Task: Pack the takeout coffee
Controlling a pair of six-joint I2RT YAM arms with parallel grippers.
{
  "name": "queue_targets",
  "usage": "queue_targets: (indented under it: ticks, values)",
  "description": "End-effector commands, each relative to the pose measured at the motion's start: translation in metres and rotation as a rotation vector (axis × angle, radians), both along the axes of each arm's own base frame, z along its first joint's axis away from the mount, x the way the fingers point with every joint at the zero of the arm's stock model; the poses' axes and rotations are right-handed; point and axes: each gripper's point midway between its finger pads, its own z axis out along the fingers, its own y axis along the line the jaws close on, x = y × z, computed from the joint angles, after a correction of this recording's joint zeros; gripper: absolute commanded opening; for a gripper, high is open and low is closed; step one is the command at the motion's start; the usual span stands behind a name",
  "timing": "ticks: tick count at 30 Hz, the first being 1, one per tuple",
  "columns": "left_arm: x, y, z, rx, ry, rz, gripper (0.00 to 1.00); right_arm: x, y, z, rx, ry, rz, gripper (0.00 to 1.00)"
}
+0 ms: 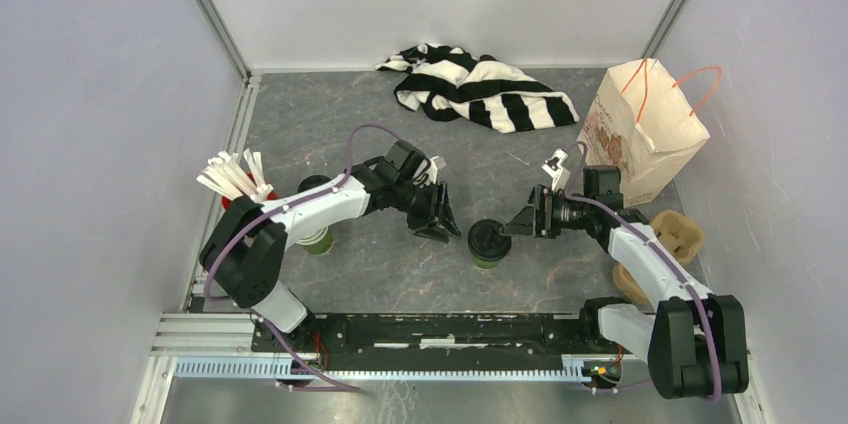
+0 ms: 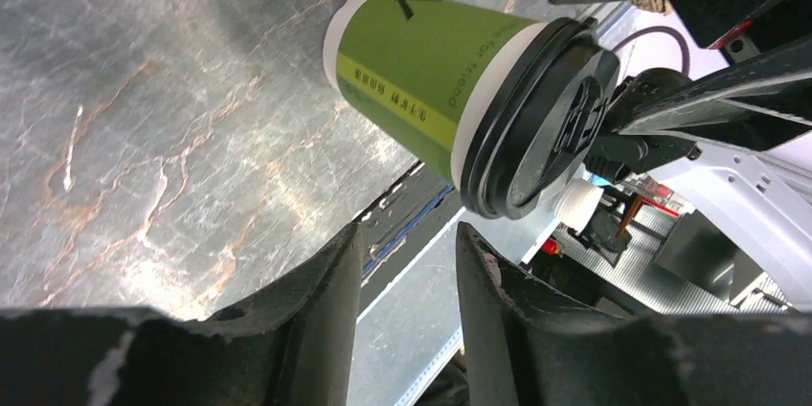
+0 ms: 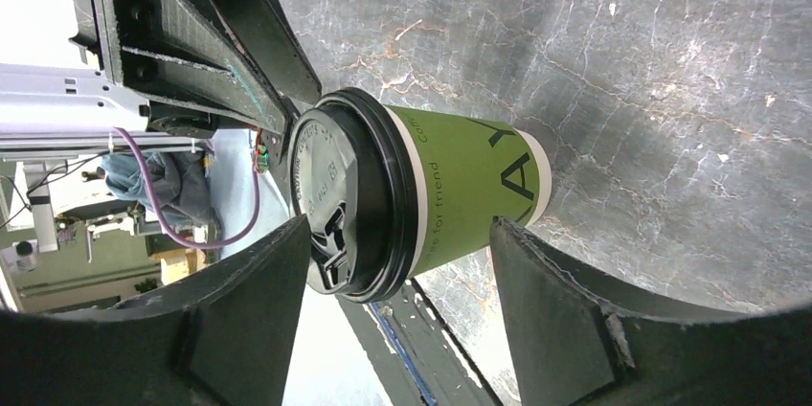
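Takeout coffee (image 1: 489,242): standing upright on the table (image 1: 400,274) with its black lid on, sitting well apart from the paper bag (image 1: 645,134), off to the bag's left and nearer side.
Right gripper (image 1: 525,219): waiting between the bag and the cup, jaws gaping wide. In the wrist view its fingers are reaching to either side of the cup, and nothing is being pinched. Whether a pad is brushing the paper wall, I cannot tell.
Left gripper (image 1: 440,216): hanging on the side of the cup away from the bag, jaws standing a little apart with only air between them, pointing at the lid.
Paper bag: standing upright, orange handles sticking up.
Step in hand: by my reading the lid is being pressed onto the cup, with both grippers working at it. Packing is not yet begun.
Next move: the left gripper is likely needing to come in to the lid, with both grippers pressing it down at its rim, gently so the paper is not crushed. Then comes a straight lift and an upright carry over to the bag's mouth, with the left arm probably backing clear.
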Motion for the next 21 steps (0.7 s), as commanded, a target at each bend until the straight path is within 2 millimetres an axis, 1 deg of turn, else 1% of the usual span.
queue_targets:
  ticks: [1, 3, 5, 8, 10, 13, 15, 18, 21]
  values:
    - [0.001, 0.007, 0.021, 0.01, -0.065, -0.012, 0.5, 0.002, -0.002, 0.007, -0.035, -0.033, 0.004, 0.78]
    - [0.005, 0.001, 0.031, -0.03, -0.086, -0.014, 0.55, -0.001, 0.0, 0.005, -0.03, -0.032, 0.017, 0.8]
    - [0.011, -0.011, 0.042, -0.095, -0.105, -0.019, 0.62, -0.002, 0.002, 0.004, -0.028, -0.029, 0.028, 0.79]
    - [0.014, -0.031, 0.053, -0.195, -0.083, -0.045, 0.7, 0.0, 0.005, 0.005, -0.019, -0.04, 0.037, 0.72]
    - [0.016, -0.041, 0.051, -0.208, -0.072, -0.054, 0.7, 0.002, 0.008, 0.006, -0.014, -0.049, 0.042, 0.68]
    - [0.015, -0.052, 0.036, -0.188, -0.043, -0.068, 0.6, 0.008, 0.012, 0.006, -0.013, -0.053, 0.047, 0.56]
    - [0.012, -0.054, 0.027, -0.164, -0.023, -0.062, 0.51, 0.012, 0.014, 0.005, -0.021, -0.052, 0.052, 0.51]
    - [0.006, -0.052, 0.022, -0.135, -0.028, -0.055, 0.46, 0.018, 0.02, 0.005, -0.025, -0.056, 0.066, 0.5]
    - [-0.002, -0.047, 0.018, -0.099, -0.034, -0.059, 0.44, 0.024, 0.026, 0.008, -0.021, -0.067, 0.083, 0.49]
